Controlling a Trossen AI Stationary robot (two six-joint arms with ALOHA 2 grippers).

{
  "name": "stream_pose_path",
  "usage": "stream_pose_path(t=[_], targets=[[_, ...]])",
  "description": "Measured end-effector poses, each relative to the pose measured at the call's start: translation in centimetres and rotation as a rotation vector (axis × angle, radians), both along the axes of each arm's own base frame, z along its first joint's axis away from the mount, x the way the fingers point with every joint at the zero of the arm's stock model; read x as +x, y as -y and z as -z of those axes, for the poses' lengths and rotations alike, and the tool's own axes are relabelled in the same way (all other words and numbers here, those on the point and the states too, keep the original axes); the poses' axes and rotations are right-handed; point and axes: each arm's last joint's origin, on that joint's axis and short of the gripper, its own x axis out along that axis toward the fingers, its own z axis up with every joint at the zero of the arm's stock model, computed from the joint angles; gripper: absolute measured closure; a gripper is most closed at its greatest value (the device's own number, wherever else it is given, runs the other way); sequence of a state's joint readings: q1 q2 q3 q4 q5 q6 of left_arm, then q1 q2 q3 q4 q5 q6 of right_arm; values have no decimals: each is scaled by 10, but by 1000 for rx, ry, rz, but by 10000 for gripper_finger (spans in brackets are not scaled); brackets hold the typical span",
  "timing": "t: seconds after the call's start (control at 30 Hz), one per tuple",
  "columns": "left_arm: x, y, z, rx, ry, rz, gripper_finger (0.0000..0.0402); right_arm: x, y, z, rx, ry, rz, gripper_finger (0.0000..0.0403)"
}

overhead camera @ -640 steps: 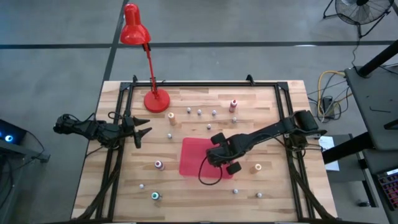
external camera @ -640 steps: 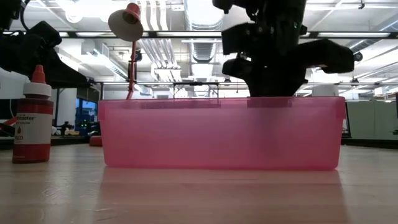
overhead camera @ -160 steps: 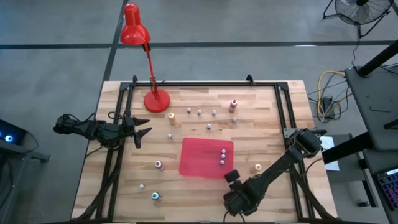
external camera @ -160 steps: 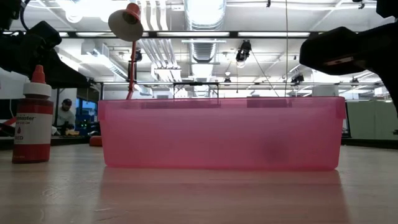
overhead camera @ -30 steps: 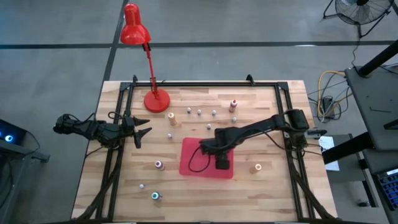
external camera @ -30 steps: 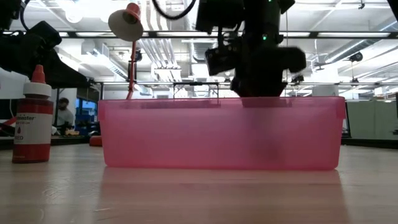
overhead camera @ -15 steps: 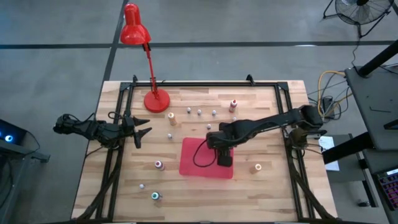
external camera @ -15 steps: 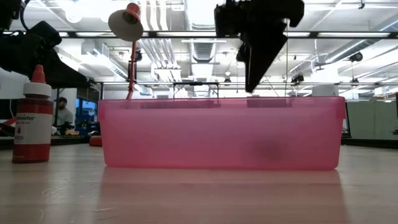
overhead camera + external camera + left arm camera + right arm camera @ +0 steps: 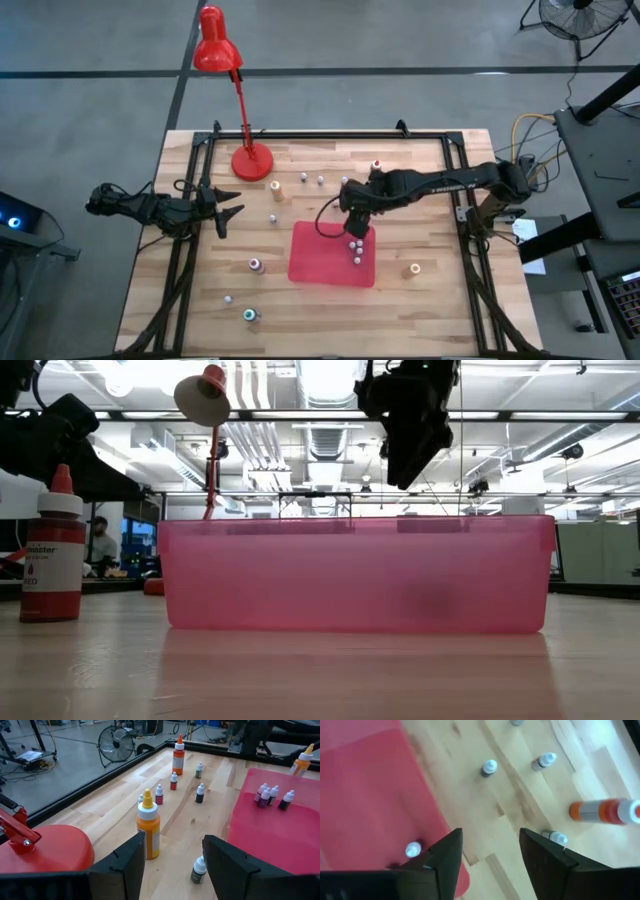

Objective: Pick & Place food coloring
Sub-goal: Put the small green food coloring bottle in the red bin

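Observation:
Food coloring bottles stand scattered on the wooden table (image 9: 420,230). Several small white-capped ones (image 9: 357,250) (image 9: 272,796) stand on the floor of the pink tray (image 9: 320,255), near its right side. Others stand upright on the wood: a tan-topped one (image 9: 276,189), a red-topped one (image 9: 376,167), a pink-capped one (image 9: 256,265), a green one (image 9: 250,315). My right gripper (image 9: 354,226) (image 9: 487,855) hangs open above the tray's far right corner, clear of its rim (image 9: 405,460). My left gripper (image 9: 230,212) (image 9: 172,855) waits open at the table's left side.
A red desk lamp has its base (image 9: 251,161) at the far left of the table. A row of tiny bottles (image 9: 320,181) stands on the far side of the tray. A tan-capped bottle (image 9: 414,269) stands to the right of the tray. Black frame rails (image 9: 455,190) border the table.
My right gripper has risen out of the pink tray and moved toward the table's far edge, the arm swinging that way. It now hangs above the tray's far right corner. The small bottles it covered inside the tray now show.

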State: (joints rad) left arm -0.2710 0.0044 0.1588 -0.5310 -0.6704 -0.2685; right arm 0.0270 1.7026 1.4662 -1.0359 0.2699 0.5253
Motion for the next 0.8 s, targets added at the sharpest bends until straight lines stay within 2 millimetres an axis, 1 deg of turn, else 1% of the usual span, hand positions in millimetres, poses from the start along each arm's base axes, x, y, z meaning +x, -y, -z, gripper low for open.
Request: stream_pose_path(t=[0.1, 0.27, 0.43, 0.5, 0.6, 0.8], targets=[[0, 0, 0, 0, 0, 0, 232, -1, 11, -1, 9, 12, 67, 193], [0, 0, 0, 0, 0, 0, 232, -4, 29, -4, 7, 31, 179, 149], [0, 0, 0, 0, 0, 0, 232, -8, 47, -1, 47, 67, 376, 110], [0, 0, 0, 0, 0, 0, 232, -10, 53, 3, 58, 67, 440, 99], [0, 0, 0, 0, 0, 0, 232, -14, 59, 11, 62, 46, 488, 87], [0, 0, 0, 0, 0, 0, 232, -26, 64, 37, 65, -31, 563, 81]])
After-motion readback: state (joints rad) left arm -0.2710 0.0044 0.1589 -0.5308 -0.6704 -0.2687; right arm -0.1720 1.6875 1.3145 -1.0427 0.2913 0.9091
